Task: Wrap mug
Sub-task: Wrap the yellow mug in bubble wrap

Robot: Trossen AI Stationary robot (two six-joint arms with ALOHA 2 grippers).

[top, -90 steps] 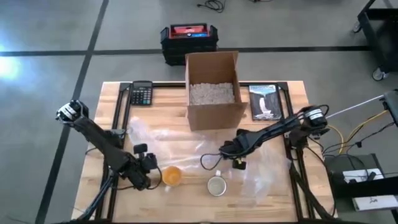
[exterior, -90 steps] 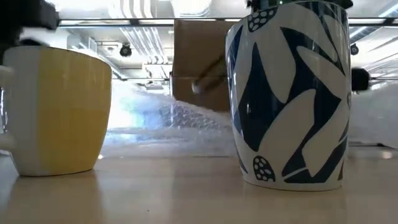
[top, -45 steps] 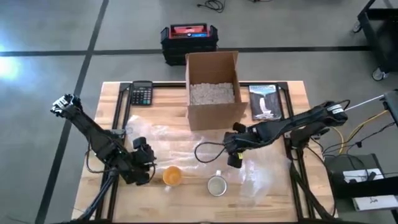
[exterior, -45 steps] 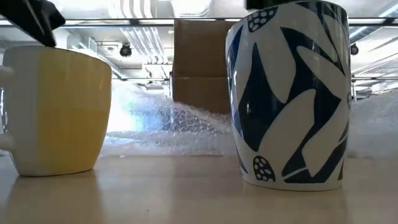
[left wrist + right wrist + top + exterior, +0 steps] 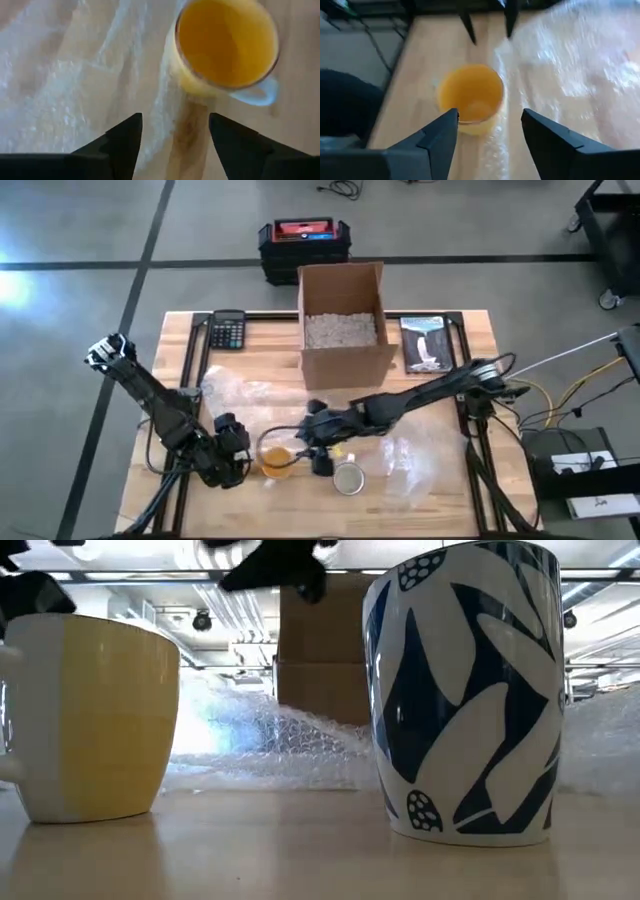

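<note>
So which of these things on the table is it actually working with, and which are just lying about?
In use: yellow mug, bubble wrap, left hand and right hand, both open beside the mug.

Lying about: blue-and-white mug, cardboard box, calculator, booklet.

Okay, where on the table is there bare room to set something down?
Bare wood lies between the calculator and cardboard box, and along the table's front-left corner. Crowded: the bubble wrap, yellow mug, patterned mug and both grippers mid-front.
</note>
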